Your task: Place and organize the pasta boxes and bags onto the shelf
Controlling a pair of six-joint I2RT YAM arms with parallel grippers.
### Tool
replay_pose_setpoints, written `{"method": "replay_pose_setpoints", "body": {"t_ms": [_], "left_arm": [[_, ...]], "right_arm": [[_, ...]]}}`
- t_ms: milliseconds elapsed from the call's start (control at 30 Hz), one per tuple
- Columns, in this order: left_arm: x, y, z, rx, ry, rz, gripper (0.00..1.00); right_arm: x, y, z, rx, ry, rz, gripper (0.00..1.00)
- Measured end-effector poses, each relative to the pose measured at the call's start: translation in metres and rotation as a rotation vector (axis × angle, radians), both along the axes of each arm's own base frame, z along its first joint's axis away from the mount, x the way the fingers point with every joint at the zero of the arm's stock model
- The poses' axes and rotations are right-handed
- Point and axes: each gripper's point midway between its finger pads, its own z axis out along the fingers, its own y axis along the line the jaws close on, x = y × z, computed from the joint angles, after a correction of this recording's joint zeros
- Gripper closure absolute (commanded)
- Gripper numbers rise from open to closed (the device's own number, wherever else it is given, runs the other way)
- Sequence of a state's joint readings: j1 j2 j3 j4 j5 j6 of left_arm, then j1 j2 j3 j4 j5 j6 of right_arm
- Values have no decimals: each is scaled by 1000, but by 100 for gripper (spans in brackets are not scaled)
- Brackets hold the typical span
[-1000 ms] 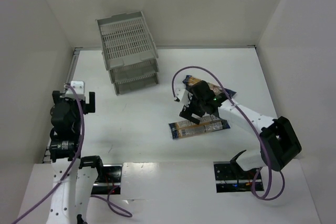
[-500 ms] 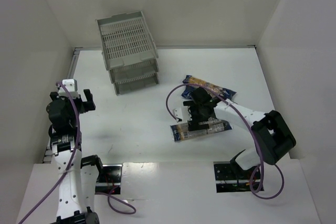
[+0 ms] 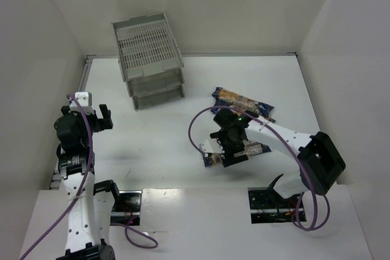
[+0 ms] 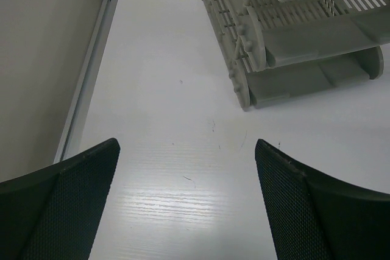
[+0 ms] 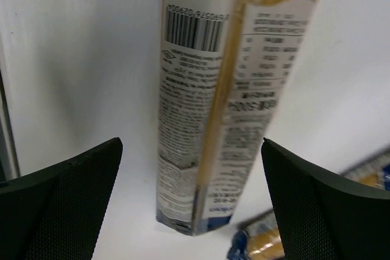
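The grey three-tier shelf (image 3: 149,59) stands at the back left; its lower trays show in the left wrist view (image 4: 292,35). Two overlapping pasta packets lie right of centre. Another packet (image 3: 255,148) lies nearer, partly under my right gripper (image 3: 228,145). In the right wrist view this packet (image 5: 207,114) shows white label faces with a barcode; I cannot tell if it is one packet or two side by side. My right gripper (image 5: 190,150) is open and straddles it. Another packet's blue end (image 5: 259,243) shows at the bottom. My left gripper (image 3: 91,117) (image 4: 186,150) is open and empty above bare table.
White walls enclose the table on the left, back and right. A metal strip (image 4: 91,71) runs along the left table edge. The arm bases and purple cables sit at the near edge.
My right gripper has moved toward the near edge and down over the near packet. My left arm turned and sank a little, then stayed still.
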State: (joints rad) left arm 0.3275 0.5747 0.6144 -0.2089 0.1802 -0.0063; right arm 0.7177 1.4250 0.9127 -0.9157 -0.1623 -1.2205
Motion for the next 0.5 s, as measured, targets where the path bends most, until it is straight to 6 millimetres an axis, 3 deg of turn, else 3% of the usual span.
{"method": "replay_pose_setpoints", "body": {"t_ms": [167, 367, 433, 500], "left_arm": [[0, -2, 0, -3, 1, -11, 1], [-1, -3, -2, -7, 8, -17, 1], [-1, -4, -2, -8, 9, -18, 1], [-1, -4, -2, -8, 9, -19, 1]], "right_arm": [[-9, -11, -33, -110, 99, -54, 0], [2, -6, -37, -142, 97, -147, 1], [7, -3, -37, -151, 96, -173, 16], [15, 1, -38, -154, 81, -208, 41]]}}
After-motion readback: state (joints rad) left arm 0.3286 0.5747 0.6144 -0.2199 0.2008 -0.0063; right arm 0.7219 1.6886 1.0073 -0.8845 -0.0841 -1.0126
